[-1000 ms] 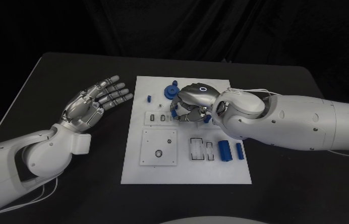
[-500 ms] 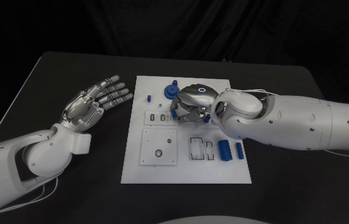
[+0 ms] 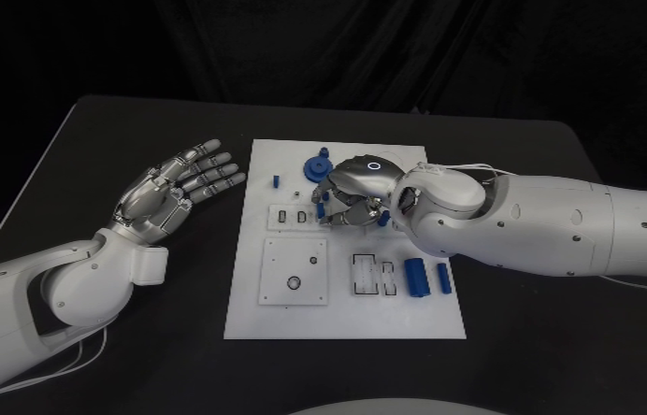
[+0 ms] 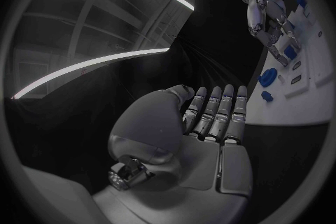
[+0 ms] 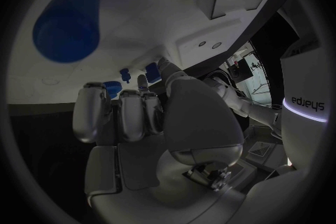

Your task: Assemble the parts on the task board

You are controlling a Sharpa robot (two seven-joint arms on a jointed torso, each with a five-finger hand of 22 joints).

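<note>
Pinching a small blue part [image 3: 323, 208] between its fingertips, the right hand [image 3: 353, 193] could drop it if tilted; left hand [image 3: 173, 191] lies wide open.

one task board [image 3: 345, 312], two hands, several blue parts [image 3: 417, 278]

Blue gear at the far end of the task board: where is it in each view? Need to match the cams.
Head view: blue gear near the task board's far edge, just beyond the right hand.
Left wrist view: blue gear on the board's near strip, below the right hand.
Right wrist view: likely the blue shape past the fingers; too hidden to confirm.
Shared landmark: the white task board.
</note>
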